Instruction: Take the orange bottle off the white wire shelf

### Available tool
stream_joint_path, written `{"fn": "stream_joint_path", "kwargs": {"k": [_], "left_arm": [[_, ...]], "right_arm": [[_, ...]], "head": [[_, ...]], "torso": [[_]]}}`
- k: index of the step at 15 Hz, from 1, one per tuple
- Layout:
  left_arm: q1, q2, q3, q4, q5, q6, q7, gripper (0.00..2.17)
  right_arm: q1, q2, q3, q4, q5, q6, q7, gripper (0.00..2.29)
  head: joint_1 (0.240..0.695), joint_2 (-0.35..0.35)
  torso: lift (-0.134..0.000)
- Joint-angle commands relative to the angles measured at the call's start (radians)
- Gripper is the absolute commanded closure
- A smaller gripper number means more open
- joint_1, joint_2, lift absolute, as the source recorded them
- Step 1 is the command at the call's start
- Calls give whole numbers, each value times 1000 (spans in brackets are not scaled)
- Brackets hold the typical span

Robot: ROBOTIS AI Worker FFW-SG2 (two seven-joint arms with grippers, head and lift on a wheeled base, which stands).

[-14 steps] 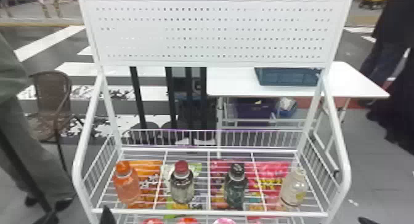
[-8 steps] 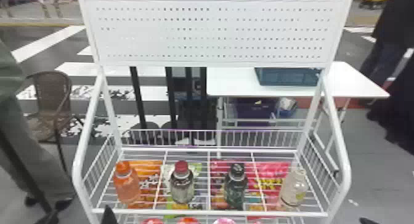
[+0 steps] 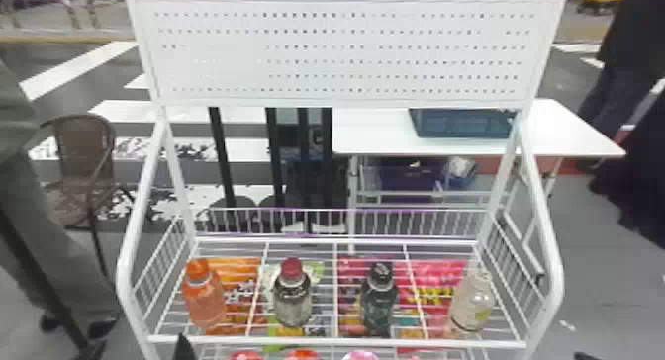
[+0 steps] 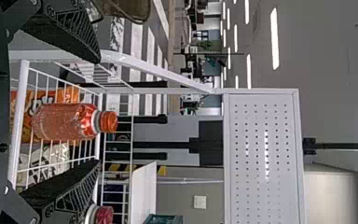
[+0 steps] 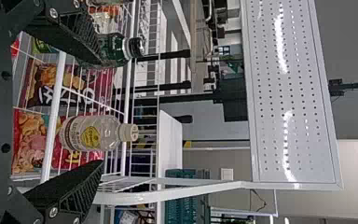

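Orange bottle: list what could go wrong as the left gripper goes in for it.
The left gripper stands open, with the orange bottle lined up between its fingers.
1. One finger could nudge the neighbouring red-capped bottle.
2. The other might knock the shelf's side frame, close beside the orange bottle.
3. The bottle's base may catch the front rail if lifted too little.

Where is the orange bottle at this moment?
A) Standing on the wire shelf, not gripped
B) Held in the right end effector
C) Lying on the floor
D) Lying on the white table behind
A: the orange bottle stands upright on the white wire shelf, and the left end effector has its fingers spread wide, with a gap to the bottle on each side.
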Motion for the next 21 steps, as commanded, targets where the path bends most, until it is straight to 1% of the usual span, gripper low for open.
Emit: {"fn": "stream_joint_path", "kwargs": {"k": [1, 5, 8, 10, 14, 17, 18, 21], "left_arm": [[-70, -1, -13, 103, -1, -26, -6, 144], [-176, -4, -38, 259, 1, -84, -9, 144], [-265, -5, -55, 353, 1, -87, -26, 140], [-337, -7, -64, 445, -1, -143, -46, 140], [-468, -27, -61, 594, -2, -143, -71, 140], [-541, -28, -58, 701, -2, -152, -77, 140], [-558, -28, -55, 733, -2, -179, -77, 144], [-607, -27, -47, 805, -4, -192, -75, 144]], "right_arm": [[-9, 2, 0, 15, -1, 0, 0, 140], [-29, 6, 3, 36, 7, 0, -1, 140], [-40, 6, 5, 41, 10, 0, -1, 140], [-48, 6, 8, 52, 10, 0, -1, 140], [-49, 5, 6, 56, 11, 3, -1, 140], [-49, 5, 5, 58, 13, 0, -1, 140], [-49, 5, 5, 58, 13, 0, -1, 140], [-43, 5, 2, 56, 13, 0, 0, 140]], "head": [[499, 0], [499, 0], [499, 0], [499, 0], [499, 0], [499, 0], [499, 0], [499, 0]], "torso": [[0], [0], [0], [0], [0], [0], [0], [0]]}}
